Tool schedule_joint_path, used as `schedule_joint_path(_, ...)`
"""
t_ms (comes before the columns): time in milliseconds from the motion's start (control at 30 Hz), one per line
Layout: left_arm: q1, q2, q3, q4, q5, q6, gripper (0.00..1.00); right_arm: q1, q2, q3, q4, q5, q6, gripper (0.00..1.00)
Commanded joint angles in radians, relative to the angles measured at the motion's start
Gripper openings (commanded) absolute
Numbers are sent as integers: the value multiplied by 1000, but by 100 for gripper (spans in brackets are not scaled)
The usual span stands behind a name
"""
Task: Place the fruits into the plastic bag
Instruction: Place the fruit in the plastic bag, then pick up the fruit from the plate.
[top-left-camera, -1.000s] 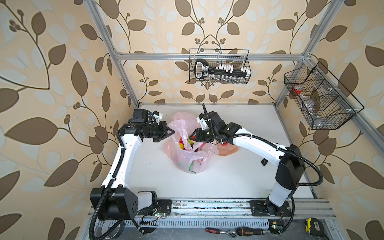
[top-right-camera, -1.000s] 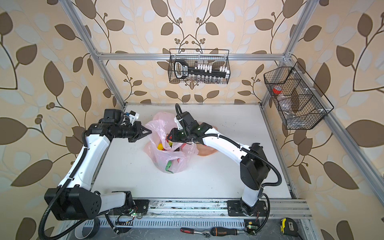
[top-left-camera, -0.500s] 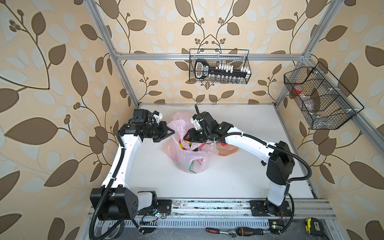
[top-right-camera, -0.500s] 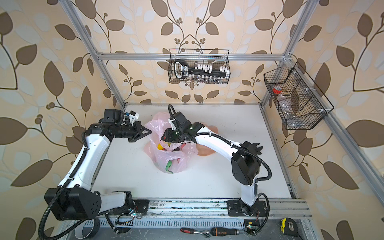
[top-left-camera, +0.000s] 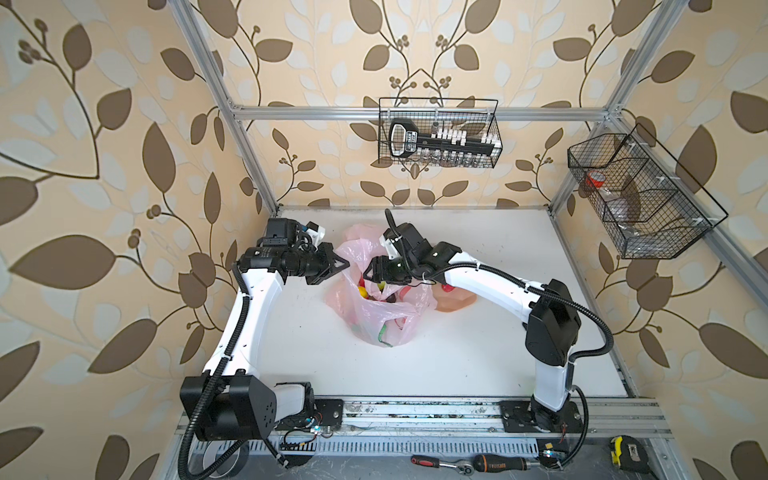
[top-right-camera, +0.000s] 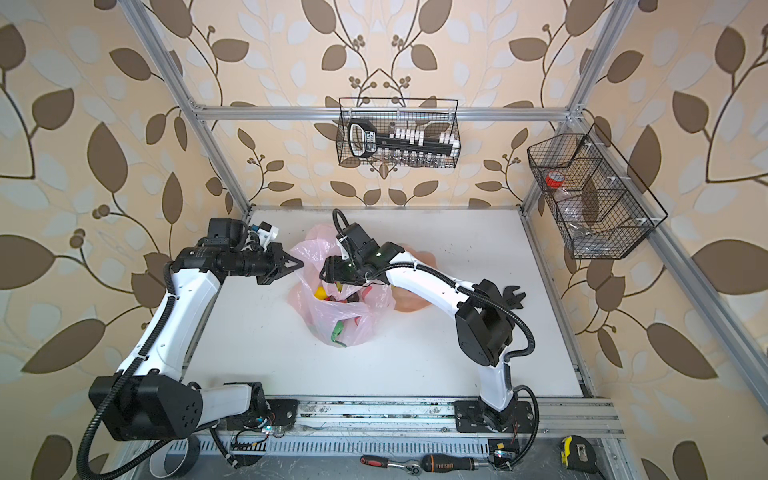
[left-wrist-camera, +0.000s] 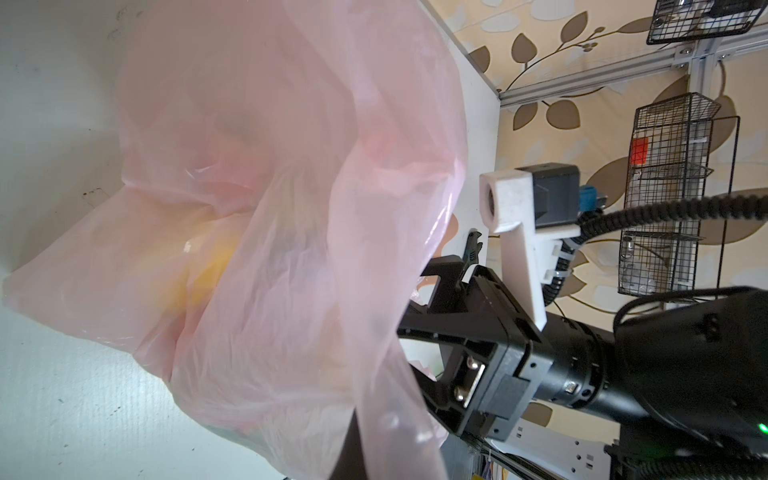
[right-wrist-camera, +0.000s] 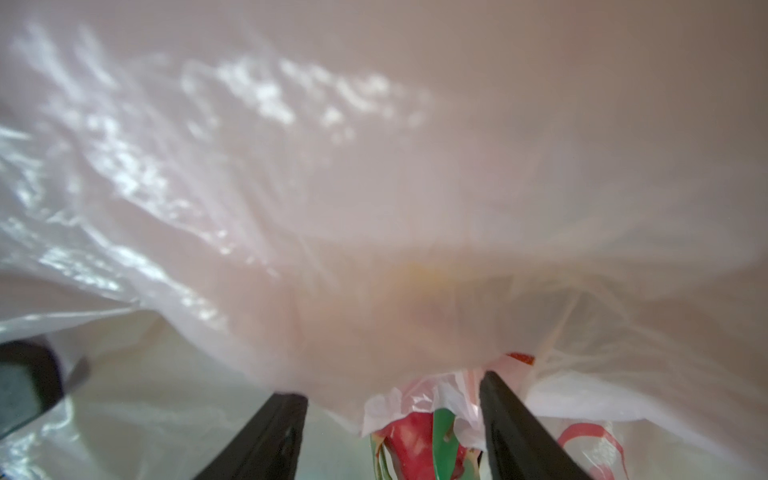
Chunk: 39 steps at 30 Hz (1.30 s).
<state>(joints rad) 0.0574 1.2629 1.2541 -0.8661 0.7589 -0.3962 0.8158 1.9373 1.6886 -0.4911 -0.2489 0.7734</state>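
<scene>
The plastic bag (top-left-camera: 376, 309) is sitting mid-table, fruits (top-left-camera: 365, 291) inside. Over its mouth the right gripper (top-left-camera: 371, 272) – reaching farther across than a second ago – is spreading wider, empty. The left gripper (top-left-camera: 340, 262) is still pinching the bag's rim.

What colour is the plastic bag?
Translucent pale pink with red print; the bag shows best in a top view.

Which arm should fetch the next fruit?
Right. The right gripper stands open over the bag mouth and sits nearer the dish. The left gripper is shut on the bag's rim, apparently holding it open.
</scene>
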Motion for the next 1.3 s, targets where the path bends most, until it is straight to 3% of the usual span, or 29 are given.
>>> schedule_joint_path(0,-10,-25,-6,10,28,8,0,0,-35,12,-24,18,-24,69)
schedule_joint_path(367,-10,-19,1,11,27,11,0,-37,-215,-61,-97,61,-97,72)
schedule_joint_path(567,-10,-21,3,10,26,14,0,-141,-374,-211,-132,100,-122,80)
schedule_joint_path(700,-10,-20,5,13,29,11,0,-264,-456,-338,-145,136,-136,87)
schedule_joint_path(933,-10,-23,3,13,31,10,0,-404,-396,-438,-169,187,-213,89)
schedule_joint_path(1100,-11,-30,7,3,28,13,0,-436,-284,-413,-164,217,-237,88)
schedule_joint_path(1267,-10,-36,4,-2,26,14,0,-440,-157,-353,-171,249,-237,81)
